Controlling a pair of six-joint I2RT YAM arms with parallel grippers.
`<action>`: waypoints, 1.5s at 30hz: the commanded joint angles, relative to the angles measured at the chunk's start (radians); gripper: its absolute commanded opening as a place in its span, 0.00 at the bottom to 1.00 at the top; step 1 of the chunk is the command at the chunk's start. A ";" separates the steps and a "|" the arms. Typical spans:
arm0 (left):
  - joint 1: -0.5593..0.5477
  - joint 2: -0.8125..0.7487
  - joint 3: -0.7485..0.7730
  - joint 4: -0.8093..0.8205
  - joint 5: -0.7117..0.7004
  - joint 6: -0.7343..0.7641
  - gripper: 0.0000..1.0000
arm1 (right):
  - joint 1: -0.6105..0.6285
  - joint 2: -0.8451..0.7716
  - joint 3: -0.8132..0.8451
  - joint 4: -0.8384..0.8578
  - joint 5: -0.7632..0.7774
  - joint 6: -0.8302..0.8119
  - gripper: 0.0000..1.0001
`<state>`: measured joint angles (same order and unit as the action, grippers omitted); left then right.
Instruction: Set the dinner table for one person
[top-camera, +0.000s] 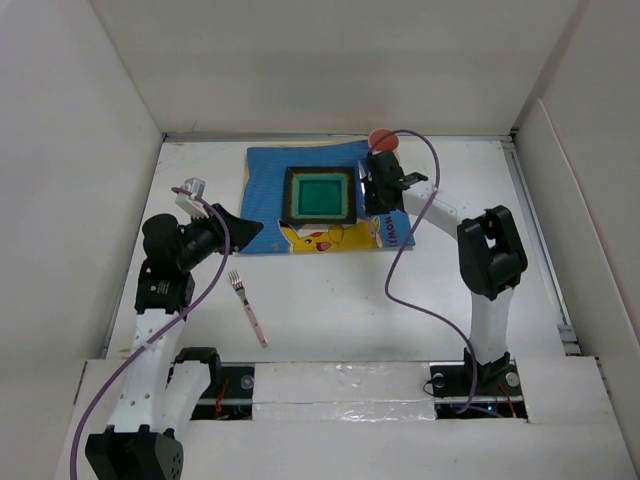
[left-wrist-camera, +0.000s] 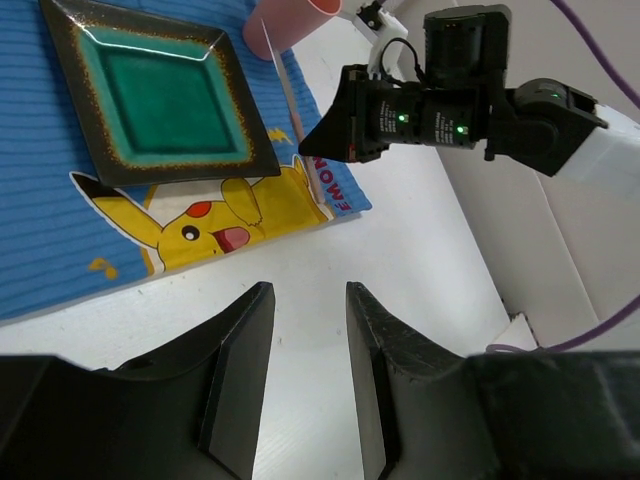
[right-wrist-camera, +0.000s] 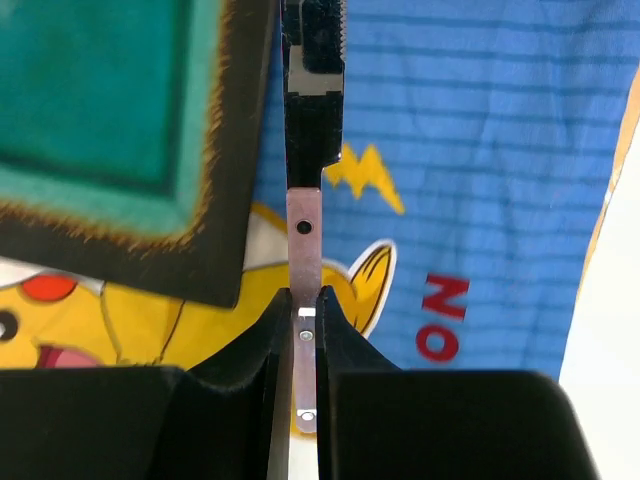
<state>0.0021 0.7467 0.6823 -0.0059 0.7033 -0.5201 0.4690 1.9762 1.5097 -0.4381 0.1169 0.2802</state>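
Observation:
The white dinner table (top-camera: 330, 300) carries a blue Pikachu cloth (top-camera: 265, 170) with a square green plate (top-camera: 320, 195) on it. A pink cup (top-camera: 383, 139) stands at the cloth's far right corner. My right gripper (right-wrist-camera: 305, 295) is shut on a thin pink-and-black utensil (right-wrist-camera: 304, 220), seemingly a knife, held just right of the plate (right-wrist-camera: 120, 110) over the cloth. In the top view this gripper (top-camera: 366, 188) is at the plate's right edge. A pink-handled fork (top-camera: 247, 306) lies on the bare table. My left gripper (left-wrist-camera: 308, 290) is open and empty above the table, near the cloth's front left.
White walls close in the table on the left, far and right sides. A purple cable (top-camera: 400, 270) loops from the right arm over the table. In the left wrist view the right gripper (left-wrist-camera: 320, 148), the cup (left-wrist-camera: 290, 20) and the utensil (left-wrist-camera: 290, 100) show beside the plate (left-wrist-camera: 160, 95).

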 joint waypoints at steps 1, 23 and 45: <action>0.007 0.000 0.003 0.027 0.016 0.017 0.32 | -0.030 0.035 0.064 0.076 -0.045 0.000 0.00; 0.007 -0.003 -0.003 0.024 -0.001 0.017 0.32 | -0.063 0.043 0.000 0.159 -0.020 0.088 0.32; 0.007 -0.056 0.092 -0.068 -0.350 -0.046 0.16 | 0.798 -0.116 -0.231 0.387 0.244 0.051 0.21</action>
<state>0.0021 0.7280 0.6987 -0.0677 0.4828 -0.5381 1.2503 1.7950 1.1793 -0.0391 0.2539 0.3191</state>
